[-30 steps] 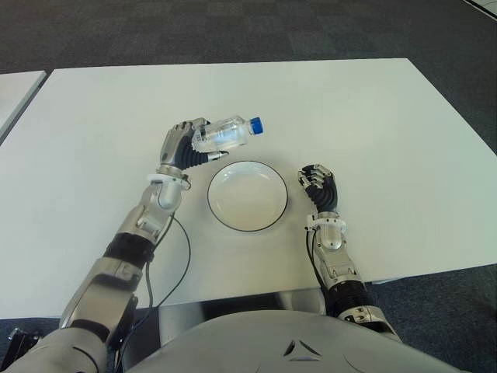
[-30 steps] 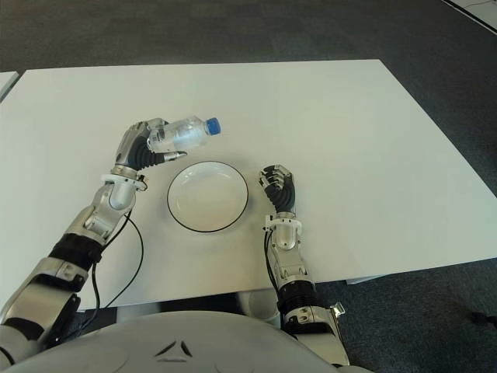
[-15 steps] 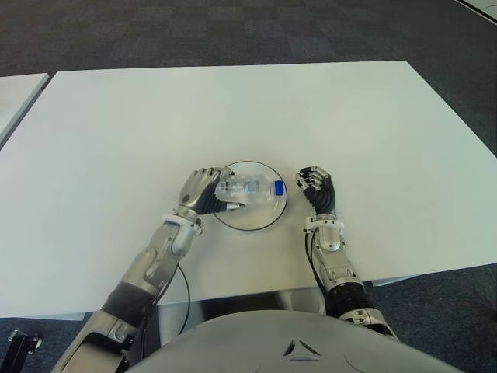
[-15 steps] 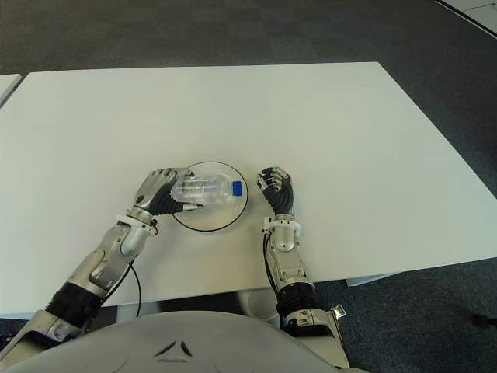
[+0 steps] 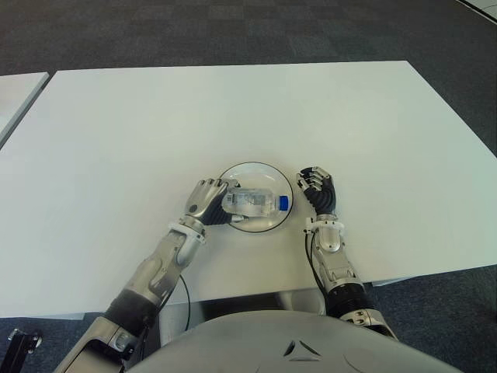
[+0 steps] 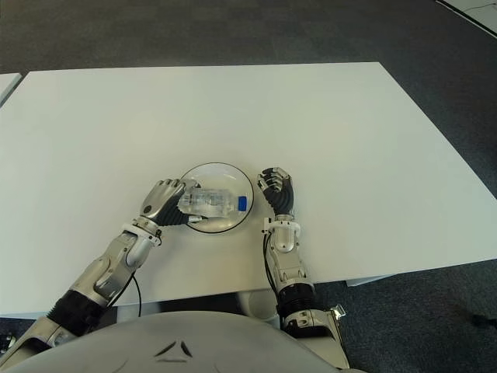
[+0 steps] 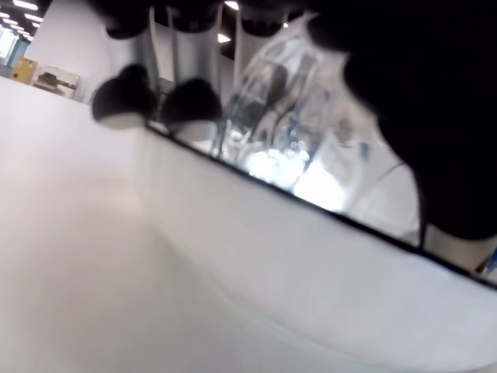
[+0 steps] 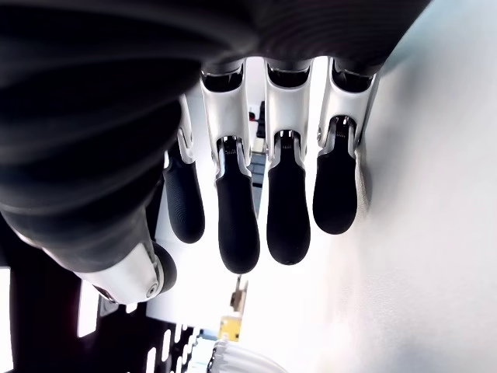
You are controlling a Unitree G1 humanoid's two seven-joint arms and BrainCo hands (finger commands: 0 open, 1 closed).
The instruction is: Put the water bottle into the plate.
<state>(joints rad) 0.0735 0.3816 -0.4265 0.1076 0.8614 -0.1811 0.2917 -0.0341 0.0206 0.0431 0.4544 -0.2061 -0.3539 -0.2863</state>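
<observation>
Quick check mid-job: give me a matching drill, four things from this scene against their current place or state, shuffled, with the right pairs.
Things:
1. water bottle
2. plate
3. left hand
4. right hand

States:
A. idle, fingers curled, beside the plate on its right
B. lying on its side in the plate, blue cap pointing right
C. white with a dark rim, on the table
D. fingers wrapped around the bottle at the plate's left edge

Pairs: 1-B, 2-C, 3-D, 4-A
</observation>
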